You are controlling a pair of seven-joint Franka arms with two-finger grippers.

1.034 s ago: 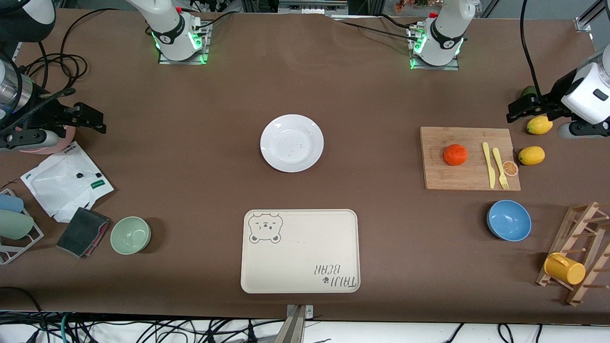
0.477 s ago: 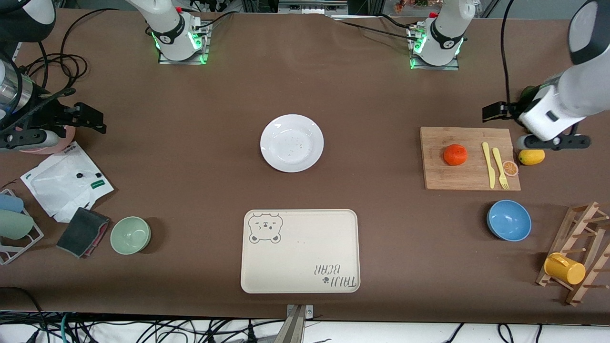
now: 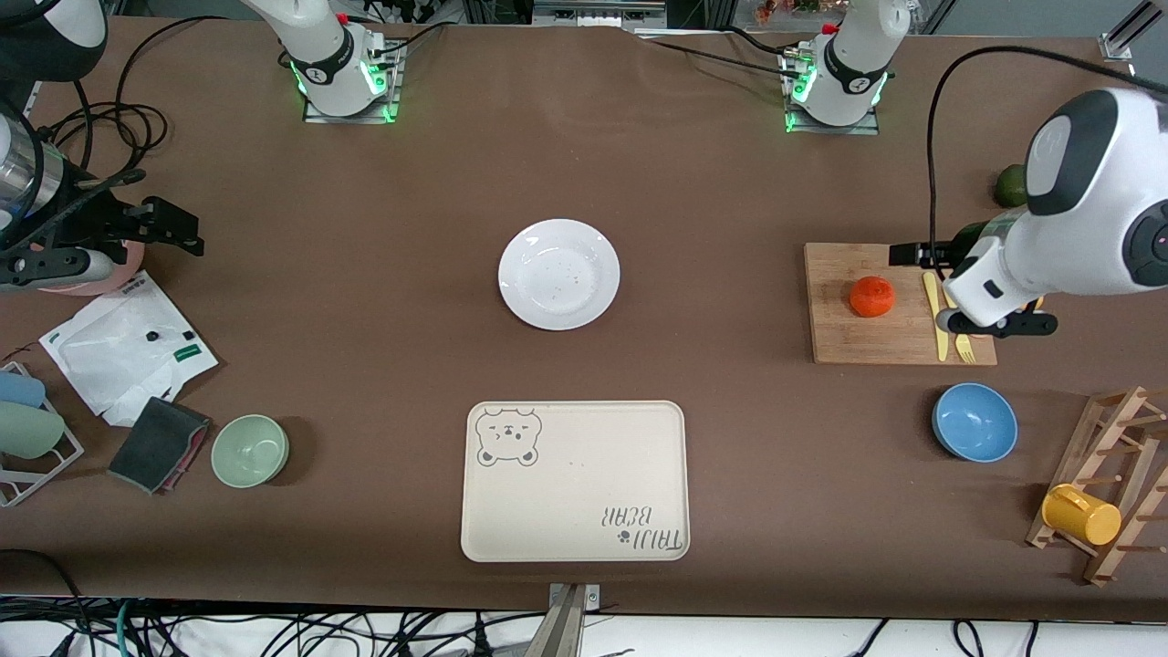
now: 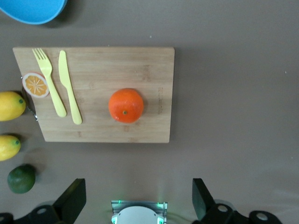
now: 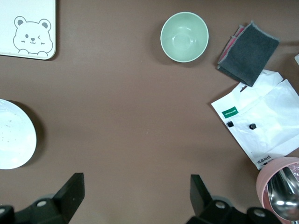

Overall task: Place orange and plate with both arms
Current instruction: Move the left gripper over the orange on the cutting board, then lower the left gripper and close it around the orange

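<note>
Bamboo cutting board [image 3: 899, 303] lies toward the left arm's end of the table and carries the orange [image 3: 871, 297], a yellow plastic knife [image 3: 934, 315] and a yellow plastic fork [image 4: 48, 80]. The left gripper [image 4: 137, 205] hangs in the air over the board's edge that faces the robot bases, its fingers [image 4: 72, 198] spread wide and holding nothing. The orange sits on the board off to one side of the gap between those fingers, untouched. An orange slice disc [image 4: 36, 85] rests at the board's corner beside the fork, two lemons [image 4: 10, 105] lie just off the board past the cutlery, and a green lime [image 4: 21, 178] lies near them. A blue bowl [image 3: 975, 422] stands nearer to the front camera than the board.

The right gripper [image 5: 135, 203] waits in the air over the right arm's end of the table, fingers [image 5: 71, 191] spread wide and empty. The plate [image 3: 558, 273] sits well apart from both grippers at mid-table. The cream bear-print tray [image 3: 575, 481] lies nearer to the front camera than the plate. Below the right gripper are a green bowl [image 5: 184, 37], a grey cloth [image 5: 249, 52] and a white packet [image 5: 261, 121].
</note>
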